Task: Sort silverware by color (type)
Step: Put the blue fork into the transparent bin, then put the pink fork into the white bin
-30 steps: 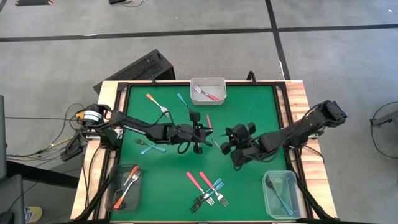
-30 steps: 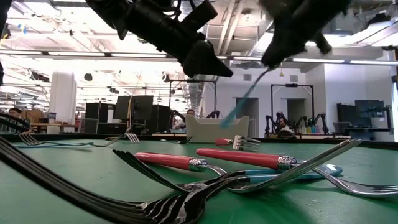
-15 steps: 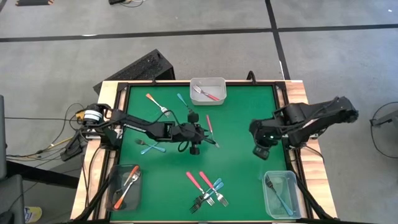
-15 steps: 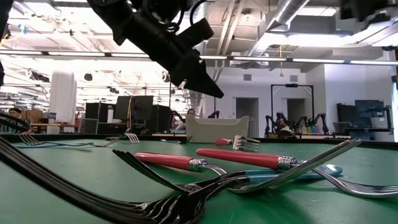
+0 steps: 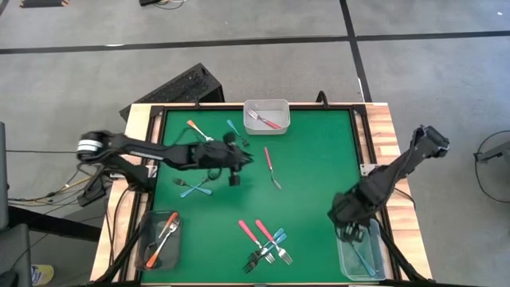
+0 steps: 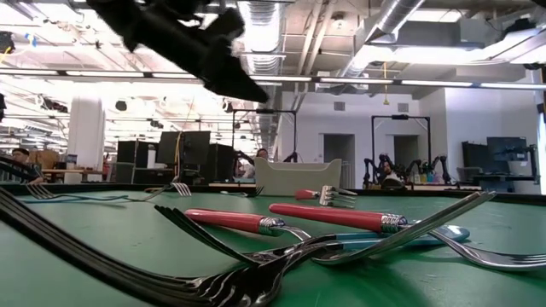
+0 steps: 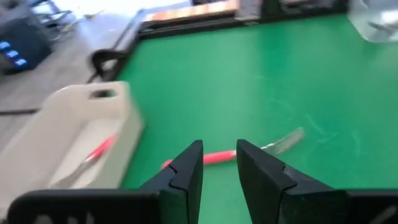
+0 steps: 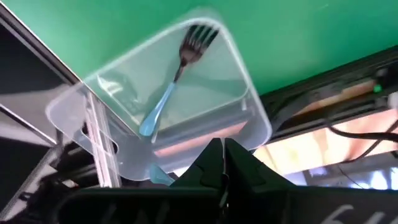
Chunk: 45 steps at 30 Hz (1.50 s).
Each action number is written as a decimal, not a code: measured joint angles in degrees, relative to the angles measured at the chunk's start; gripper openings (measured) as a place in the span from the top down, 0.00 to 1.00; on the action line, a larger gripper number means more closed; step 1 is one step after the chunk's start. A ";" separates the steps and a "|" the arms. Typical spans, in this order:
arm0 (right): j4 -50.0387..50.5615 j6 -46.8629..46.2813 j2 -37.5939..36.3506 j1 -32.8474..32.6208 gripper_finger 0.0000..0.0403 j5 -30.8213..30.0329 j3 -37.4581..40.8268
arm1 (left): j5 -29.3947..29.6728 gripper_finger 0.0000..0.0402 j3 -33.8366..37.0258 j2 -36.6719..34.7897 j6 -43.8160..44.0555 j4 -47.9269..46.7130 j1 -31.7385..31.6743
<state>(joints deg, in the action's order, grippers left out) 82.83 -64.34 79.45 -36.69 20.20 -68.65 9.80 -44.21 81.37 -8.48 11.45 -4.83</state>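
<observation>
Right gripper (image 5: 351, 226) hung over the near-right tub (image 5: 374, 231), fingers (image 8: 214, 163) pinched on a blue fork (image 8: 160, 175), only the handle end showing just beside them in the wrist view. Inside that tub lay another blue fork (image 8: 171, 86), tines toward the far wall. Left gripper (image 5: 233, 163) hovered above the green mat (image 5: 311, 143) left of centre, fingers (image 7: 186, 171) parted with nothing between them. Beyond them, flat on the mat, lay a pink fork (image 7: 236, 151), seen from above near the table's middle (image 5: 271, 166). In the white tub (image 5: 266, 104) at the far edge, another pink fork (image 5: 263, 120). Near the far left, an orange fork (image 5: 200, 131) and a blue one (image 5: 235, 132); crossed blue forks (image 5: 195, 187) at the left. Near the front edge, a heap of pink and blue forks (image 5: 265, 243), tines overlapping. In the near-left tub (image 5: 151, 227), orange forks (image 5: 163, 237).
</observation>
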 joint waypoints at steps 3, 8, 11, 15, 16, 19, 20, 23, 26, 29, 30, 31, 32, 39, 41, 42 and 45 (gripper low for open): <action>-3.81 -0.83 2.61 -1.35 0.93 1.09 1.53 | 1.65 0.78 4.09 -6.70 2.07 0.18 -1.96; -6.60 -1.23 5.73 -0.30 0.86 2.31 1.82 | 3.18 0.78 9.28 -14.96 4.35 -0.16 -3.39; -6.50 -1.13 6.18 0.80 0.80 2.46 1.82 | 4.81 0.78 11.19 -18.12 5.09 -0.56 -3.40; -6.60 1.23 5.71 2.77 0.68 2.13 1.84 | 6.09 0.78 12.86 -20.48 6.65 -0.72 -3.43; -6.60 1.70 5.34 3.30 0.65 1.50 1.83 | 6.09 0.78 13.07 -20.59 6.97 -0.70 -3.42; -6.40 4.22 4.10 5.01 0.55 -1.86 1.78 | 6.05 0.78 13.73 -21.03 8.19 -1.62 -3.42; -6.36 5.06 3.77 5.71 0.52 -3.61 1.57 | 6.06 0.78 13.71 -21.00 8.40 -1.64 -3.42; -6.77 9.38 2.70 8.01 0.45 -10.34 0.41 | 6.74 0.78 13.69 -20.99 9.37 -2.78 -3.42; -9.35 13.90 2.05 10.73 0.43 -21.29 -0.80 | 7.52 0.78 13.69 -20.99 10.70 -3.19 -3.42; -15.01 16.34 2.24 14.56 0.44 -34.55 -1.09 | 7.51 0.78 13.69 -20.97 11.26 -3.23 -3.42; -16.49 16.60 2.59 16.37 0.44 -37.60 -1.15 | 7.44 0.78 13.69 -20.96 11.35 -3.34 -3.42; -17.73 16.74 3.29 18.27 0.44 -39.03 -1.15 | 7.41 0.78 13.69 -20.97 11.54 -3.61 -3.42; -18.88 17.17 4.30 20.34 0.45 -39.61 -1.15 | 7.41 0.78 13.69 -20.96 11.75 -3.95 -3.42; -44.45 26.33 10.95 32.26 0.45 -29.82 4.23 | 7.49 0.78 13.69 -20.96 12.03 -5.70 -3.42; -49.25 27.32 13.60 34.36 0.45 -28.69 4.49 | 7.54 0.78 13.67 -20.96 12.03 -6.94 -3.42; -50.66 27.37 14.77 35.12 0.45 -29.05 4.47 | 7.57 0.78 13.67 -20.95 12.03 -7.64 -3.42; -54.54 27.33 18.41 36.25 0.45 -31.41 4.46 | 9.39 0.78 13.67 -20.94 12.03 -9.82 -3.41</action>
<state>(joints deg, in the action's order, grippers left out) 28.29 -37.01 97.86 -0.44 -11.22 -64.19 19.19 -30.55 60.42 3.55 1.63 -8.24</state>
